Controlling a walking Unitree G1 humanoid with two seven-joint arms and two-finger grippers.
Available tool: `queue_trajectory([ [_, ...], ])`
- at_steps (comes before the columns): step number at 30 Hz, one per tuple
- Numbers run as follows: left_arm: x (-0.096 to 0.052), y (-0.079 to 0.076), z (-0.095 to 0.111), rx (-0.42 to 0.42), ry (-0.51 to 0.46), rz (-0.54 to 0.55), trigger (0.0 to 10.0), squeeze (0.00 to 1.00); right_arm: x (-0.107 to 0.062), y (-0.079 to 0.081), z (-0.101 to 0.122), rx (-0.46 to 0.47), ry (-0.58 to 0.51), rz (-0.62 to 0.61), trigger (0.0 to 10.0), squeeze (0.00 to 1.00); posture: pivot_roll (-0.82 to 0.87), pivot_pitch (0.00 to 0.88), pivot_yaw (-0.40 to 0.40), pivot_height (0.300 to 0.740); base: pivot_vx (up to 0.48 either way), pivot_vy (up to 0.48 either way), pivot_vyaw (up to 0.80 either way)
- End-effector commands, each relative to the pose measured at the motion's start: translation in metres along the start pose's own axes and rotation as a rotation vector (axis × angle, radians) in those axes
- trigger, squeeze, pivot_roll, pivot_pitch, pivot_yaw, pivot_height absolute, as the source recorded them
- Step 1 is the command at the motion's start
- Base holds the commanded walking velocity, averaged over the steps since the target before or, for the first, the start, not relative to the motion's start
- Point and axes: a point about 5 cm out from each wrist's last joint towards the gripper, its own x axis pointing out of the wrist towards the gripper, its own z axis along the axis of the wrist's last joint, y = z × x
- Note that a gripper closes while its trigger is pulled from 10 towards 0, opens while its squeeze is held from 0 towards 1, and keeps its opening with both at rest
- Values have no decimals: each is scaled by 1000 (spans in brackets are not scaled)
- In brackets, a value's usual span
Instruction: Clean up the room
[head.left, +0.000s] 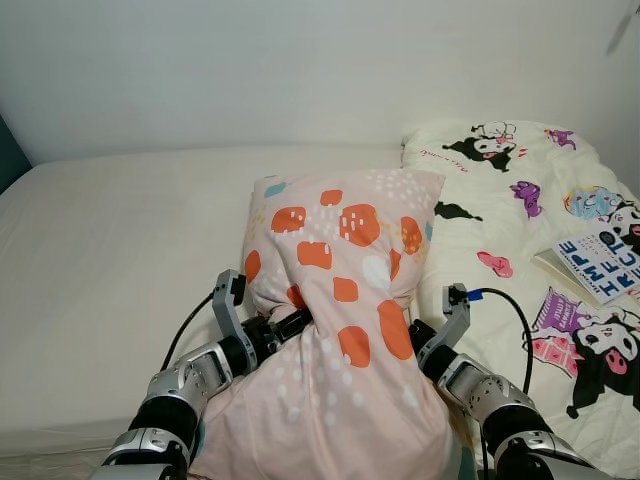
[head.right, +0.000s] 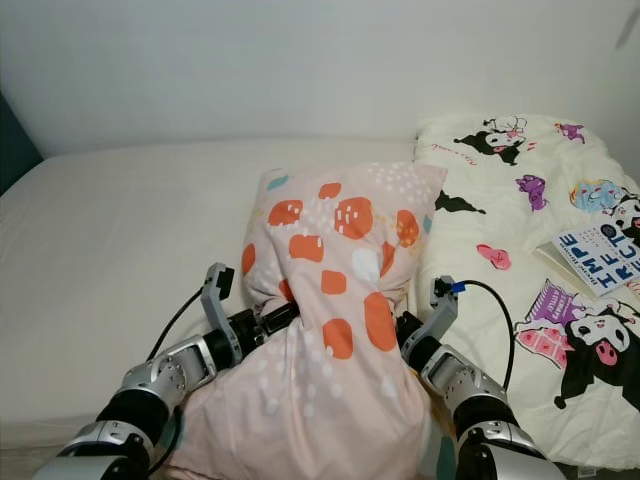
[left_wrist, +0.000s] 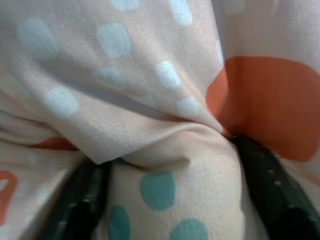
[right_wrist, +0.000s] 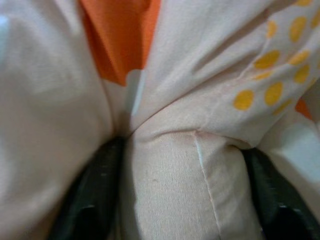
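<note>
Left eye view: both grippers pinch the spotted pillow (head.left: 345, 300) over the bed (head.left: 120, 230); left gripper (head.left: 290, 325) and right gripper (head.left: 412, 330) fingers clamp its fabric; a book (head.left: 600, 262) lies on the quilt (head.left: 520, 190).

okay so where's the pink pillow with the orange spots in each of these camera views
Left eye view: pillow centre, squeezed between both grippers.
Right eye view: centre, slightly further left.
Left wrist view: its fabric bunched between the left gripper fingers.
Right wrist view: a seamed fold between the right gripper fingers.
Shared landmark: the orange blotches.
</note>
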Motion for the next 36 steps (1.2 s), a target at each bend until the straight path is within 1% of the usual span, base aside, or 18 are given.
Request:
queue_trajectory([
  [1, 20, -21, -21, -22, 76, -102, 4784, 0, 11, 8, -48, 47, 183, 25, 0, 0, 40, 380, 30, 567, 0, 0, 0],
  [2, 20, -21, -21, -18, 74, -103, 1882, 0, 10, 6, -48, 41, 182, 15, 0, 0, 39, 378, 29, 567, 0, 0, 0],
  [3, 20, -21, -21, -18, 74, -103, 1882, 0, 10, 6, -48, 41, 182, 15, 0, 0, 39, 378, 29, 567, 0, 0, 0],
  [4, 20, -21, -20, -8, 72, -107, 0, 0, 10, 5, -48, 35, 184, 7, 0, 0, 39, 377, 30, 567, 0, 0, 0],
  [7, 18, -22, -21, 5, 77, -116, 0, 0, 8, 2, -48, 4, 189, -20, 0, 0, 39, 375, 29, 567, 0, 0, 0],
  [14, 16, -20, -25, 18, 90, -89, 0, 0, 10, 5, -45, 5, 174, -10, 0, 0, 38, 369, 28, 567, 0, 0, 0],
  [18, 16, -19, -25, 34, 82, -71, 0, 0, 14, 10, -39, -16, 156, 14, 0, 0, 29, 348, 21, 567, 0, 0, 0],
  [21, 16, -24, -19, 60, 29, -65, 0, 0, 22, 20, -24, -62, 102, 53, 0, 0, 20, 315, 12, 567, 0, 0, 0],
  [25, 16, -26, -17, 70, 8, -63, 0, 0, 24, 25, -19, -75, 84, 71, 0, 0, 18, 306, 10, 567, 0, 0, 0],
  [26, 13, -30, -12, 98, -26, -62, 0, 0, 31, 36, -12, -110, 59, 115, 0, 0, 14, 270, -2, 567, 0, 0, 0],
  [27, 13, -30, -12, 98, -26, -62, 0, 0, 31, 36, -12, -110, 59, 115, 0, 0, 14, 270, -2, 567, 0, 0, 0],
  [28, 11, -33, -9, 120, -38, -64, 0, 0, 35, 44, -9, -128, 48, 146, 0, 0, 13, 266, -3, 567, 0, 0, 0],
  [29, 11, -33, -9, 120, -38, -64, 0, 0, 35, 44, -9, -128, 48, 146, 0, 0, 13, 266, -3, 567, 0, 0, 0],
  [31, 6, -36, -3, 145, -71, -53, 0, 0, 40, 59, -6, -160, 24, 195, 0, 0, 13, 241, -12, 567, 0, 0, 0],
  [32, 6, -36, -3, 145, -71, -53, 0, 0, 40, 59, -6, -160, 24, 195, 0, 0, 13, 241, -12, 567, 0, 0, 0],
  [33, 2, -37, 3, 164, -101, -34, 0, 0, 43, 69, -4, -194, 6, 225, 0, 0, 12, 224, -16, 567, 0, 0, 0],
  [35, 0, -38, 5, 174, -110, -30, 0, 0, 44, 73, -3, -209, 1, 234, 0, 0, 12, 224, -16, 567, 0, 0, 0],
  [36, -1, -39, 7, 186, -120, -25, 0, 0, 44, 76, -3, -237, -7, 240, 0, 0, 11, 220, -17, 567, 0, 0, 0],
])
